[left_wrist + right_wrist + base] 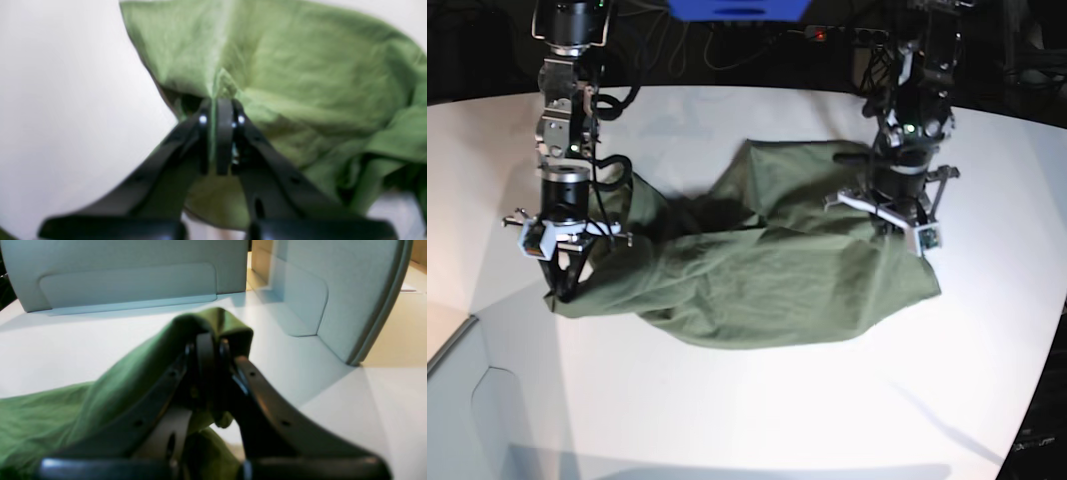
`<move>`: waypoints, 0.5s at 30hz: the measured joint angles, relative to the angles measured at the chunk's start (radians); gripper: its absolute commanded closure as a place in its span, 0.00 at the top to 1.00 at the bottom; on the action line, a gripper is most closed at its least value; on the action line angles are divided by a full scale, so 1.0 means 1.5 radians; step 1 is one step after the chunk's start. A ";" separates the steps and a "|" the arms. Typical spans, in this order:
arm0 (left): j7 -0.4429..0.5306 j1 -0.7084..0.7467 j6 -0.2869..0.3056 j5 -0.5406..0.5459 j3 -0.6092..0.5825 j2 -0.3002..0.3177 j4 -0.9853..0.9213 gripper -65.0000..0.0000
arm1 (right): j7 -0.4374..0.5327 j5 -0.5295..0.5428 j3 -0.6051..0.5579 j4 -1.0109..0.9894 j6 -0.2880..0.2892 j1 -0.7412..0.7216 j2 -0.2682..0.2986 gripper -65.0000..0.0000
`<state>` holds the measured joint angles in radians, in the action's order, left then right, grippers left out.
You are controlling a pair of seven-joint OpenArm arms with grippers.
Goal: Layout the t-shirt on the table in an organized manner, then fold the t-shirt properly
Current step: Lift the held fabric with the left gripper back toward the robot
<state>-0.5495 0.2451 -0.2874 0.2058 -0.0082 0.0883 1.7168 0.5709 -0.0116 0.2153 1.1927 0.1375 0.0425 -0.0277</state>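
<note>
Presently: olive-green cotton t-shirt, crumpled on the white matte table; left gripper and right gripper each pinching cloth; spreading unfinished, folding unstarted.

No readable text, labels, brand names, numbers or signs can be made out anywhere, honestly. Nothing legible is printed on anything in any of the three views, and whatever small markings might be there are blurred or too tiny to be read.
</note>
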 measured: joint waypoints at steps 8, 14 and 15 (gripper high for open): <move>0.002 0.058 -0.003 -0.001 0.002 0.019 0.004 0.31 | 0.000 0.000 0.000 0.000 0.000 0.002 0.000 0.00; 0.002 0.077 -0.003 -0.003 0.001 0.019 0.004 0.32 | 0.001 0.000 0.000 0.000 0.000 0.002 0.000 0.00; 0.004 0.077 -0.003 -0.003 0.001 0.019 0.004 0.32 | 0.000 0.000 0.000 0.000 0.000 0.002 0.000 0.00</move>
<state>-0.5430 0.3599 -0.2920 0.2016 -0.0074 0.1162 1.7222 0.5713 -0.0113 0.2150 1.1927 0.1375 0.0452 -0.0277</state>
